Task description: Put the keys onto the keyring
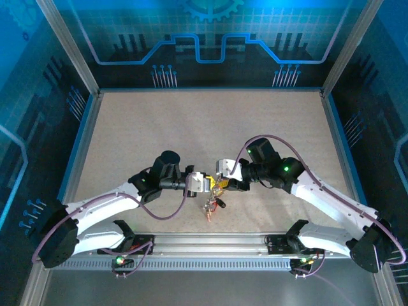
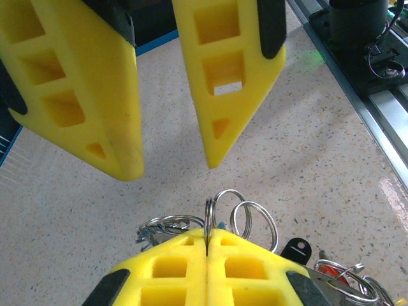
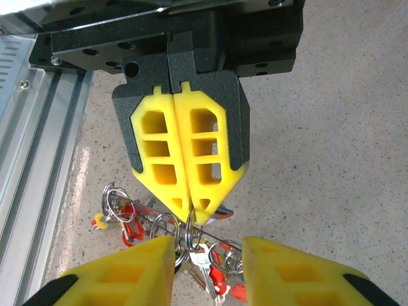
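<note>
My left gripper [image 2: 207,237] is shut on a small thin metal ring [image 2: 208,213] that stands on edge between its yellow fingertips; two more wire rings [image 2: 255,223] loop beside it. From the right wrist view the left gripper [image 3: 193,215] points down at the bunch of keys [image 3: 210,264], some with red heads [image 3: 131,223] and one with a yellow head [image 3: 99,221]. A flat grey band, probably the keyring [image 3: 156,220], runs edge-on through the bunch. My right gripper [image 3: 207,250] is open, its fingers either side of the bunch and facing the left gripper [image 1: 205,183].
The bunch of keys [image 1: 213,203] hangs over the speckled table just in front of the aluminium rail [image 1: 210,242] at the near edge. A black tag [image 2: 296,248] hangs by the rings. Behind both arms the table [image 1: 204,121] stretches to the back wall.
</note>
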`<state>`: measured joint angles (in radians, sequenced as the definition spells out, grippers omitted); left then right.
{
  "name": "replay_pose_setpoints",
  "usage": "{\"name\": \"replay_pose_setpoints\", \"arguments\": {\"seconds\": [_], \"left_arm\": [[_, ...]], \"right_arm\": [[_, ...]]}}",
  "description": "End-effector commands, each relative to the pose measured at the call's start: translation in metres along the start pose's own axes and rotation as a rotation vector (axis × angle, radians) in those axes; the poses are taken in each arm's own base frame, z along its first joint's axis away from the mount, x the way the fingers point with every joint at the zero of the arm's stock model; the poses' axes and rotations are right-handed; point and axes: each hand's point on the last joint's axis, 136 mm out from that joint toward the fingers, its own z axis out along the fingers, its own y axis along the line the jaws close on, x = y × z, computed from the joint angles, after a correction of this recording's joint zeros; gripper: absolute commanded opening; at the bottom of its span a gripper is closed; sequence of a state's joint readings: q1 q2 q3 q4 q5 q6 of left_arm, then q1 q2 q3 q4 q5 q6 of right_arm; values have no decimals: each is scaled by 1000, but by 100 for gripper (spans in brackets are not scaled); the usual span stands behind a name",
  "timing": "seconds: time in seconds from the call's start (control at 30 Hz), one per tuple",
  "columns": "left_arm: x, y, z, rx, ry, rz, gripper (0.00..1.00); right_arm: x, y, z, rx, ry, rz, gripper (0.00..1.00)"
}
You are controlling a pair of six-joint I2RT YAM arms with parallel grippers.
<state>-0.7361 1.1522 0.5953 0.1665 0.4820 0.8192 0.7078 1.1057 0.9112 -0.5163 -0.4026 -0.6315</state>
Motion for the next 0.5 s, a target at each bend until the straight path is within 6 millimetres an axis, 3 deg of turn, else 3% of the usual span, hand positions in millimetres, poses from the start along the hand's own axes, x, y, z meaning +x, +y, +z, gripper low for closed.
{"name": "replay_pose_setpoints", "arguments": {"seconds": [0.0, 0.2, 0.47], "left_arm": [[-21, 13, -3, -41, -63, 56, 0], [-24, 13, -2, -39, -84, 17, 0], [-28, 14, -4, -48, -105, -9, 0]], "right_arm": [[-2, 8, 2, -42, 0, -16, 34], [-2, 8, 10, -28, 9, -43, 34], [1, 5, 17, -8, 37, -56, 23]]}}
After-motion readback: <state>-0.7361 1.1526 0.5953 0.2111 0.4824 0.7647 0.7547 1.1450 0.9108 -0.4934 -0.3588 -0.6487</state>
